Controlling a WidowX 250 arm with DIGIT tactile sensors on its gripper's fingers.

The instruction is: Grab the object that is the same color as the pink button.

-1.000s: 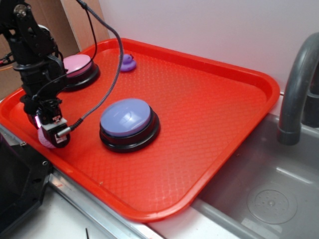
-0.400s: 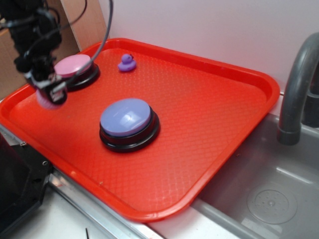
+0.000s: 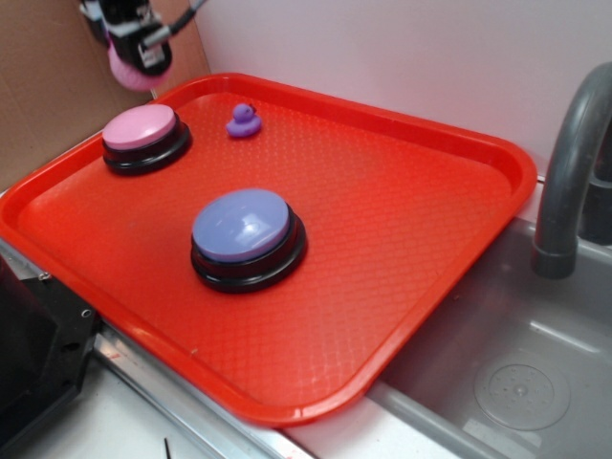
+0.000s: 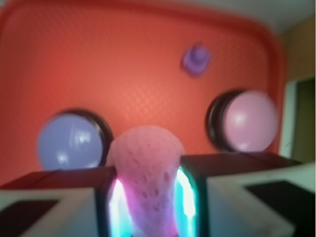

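Gripper (image 3: 134, 59) has climbed since 0.4 s ago: it was low over the near-left part of the tray, now it sits at the top-left frame edge, clear above the tray's back-left corner, small pink dimpled golf ball (image 4: 146, 168) going up with it. Jaws closed down to ball width, one pad on each side of the ball, ball off the tray. Below and ahead of the jaws: round pink-domed push button on a black base (image 3: 143, 137), then the tiny purple rubber duck (image 3: 244, 121), then the larger lavender-blue-topped button (image 3: 246, 235), all resting unmoved on the red textured plastic tray (image 3: 402, 210). Grey faucet (image 3: 572, 172) and sink far right.
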